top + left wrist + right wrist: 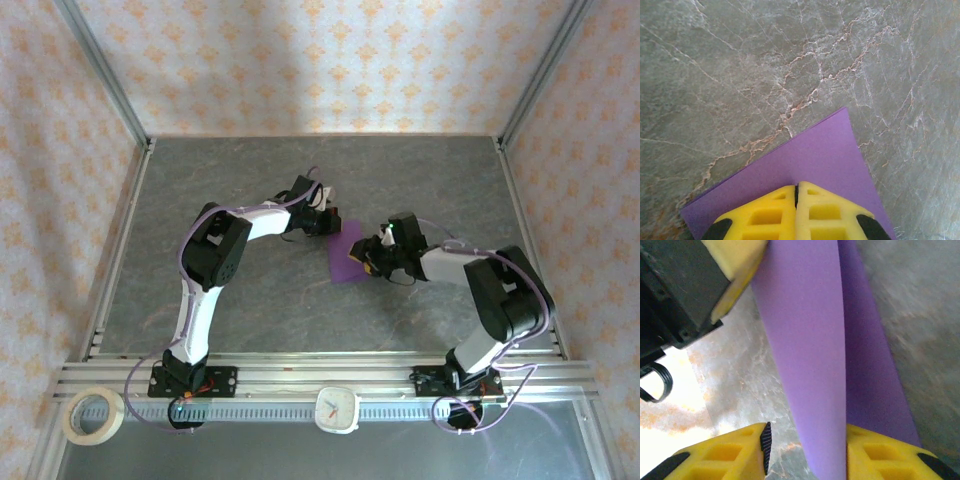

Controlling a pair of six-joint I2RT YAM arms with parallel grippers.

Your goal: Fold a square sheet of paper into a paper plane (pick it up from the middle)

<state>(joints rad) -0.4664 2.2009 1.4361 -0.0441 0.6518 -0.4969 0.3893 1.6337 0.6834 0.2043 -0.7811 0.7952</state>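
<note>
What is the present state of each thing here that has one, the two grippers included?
Square sheet of thin purple paper: lies on the table, one flap raised, not yet a plane.
Left gripper: shut, over the sheet's flat part.
Right gripper: open, one jaw on each side of the raised flap.
Roll of pale tape: lies flat at the near left corner.

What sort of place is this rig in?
Probably a lab test cell dressed as a room: patterned wallpaper panels inside an aluminium frame, a stone-look tabletop, and two arms bolted to a front rail beside a tape roll.
</note>
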